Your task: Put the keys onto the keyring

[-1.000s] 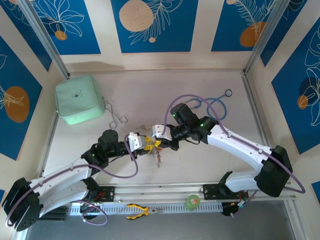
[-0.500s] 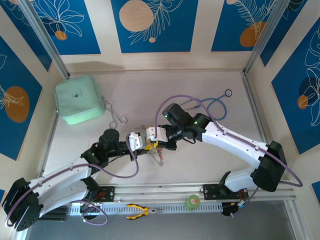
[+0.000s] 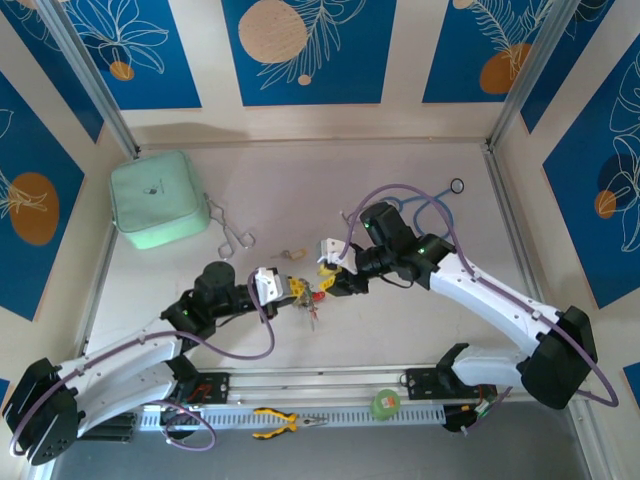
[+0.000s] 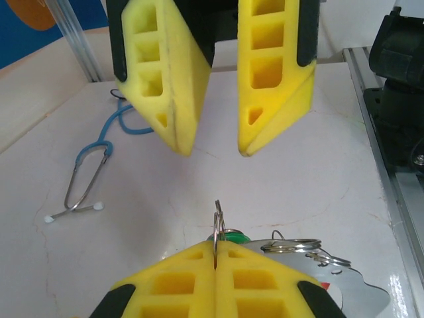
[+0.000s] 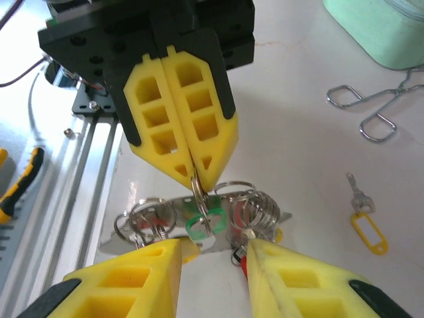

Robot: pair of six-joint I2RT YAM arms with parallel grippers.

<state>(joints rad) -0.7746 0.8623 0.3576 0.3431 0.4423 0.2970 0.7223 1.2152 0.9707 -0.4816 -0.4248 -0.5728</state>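
**Silvery keyring [image 4: 217,222] clamped in my left pincer [image 4: 216,246]**

From above, my left pincer and my right pincer [image 3: 327,275] meet tip to tip mid-table, with the keys [image 3: 314,303] bunched just on the near side of them. At my left wrist, my pads press shut on the keyring's edge, and my right pincer gapes wide just beyond. At my right wrist, my spread fingers flank the keys. A loose key [image 5: 366,228] lies apart, toward the forceps [image 5: 374,109].

Shiny metal keyring [image 5: 197,192], glossy plastic-tagged keys [image 5: 199,226], matt yellow left pincer [image 5: 194,177], smooth table [image 5: 298,165].
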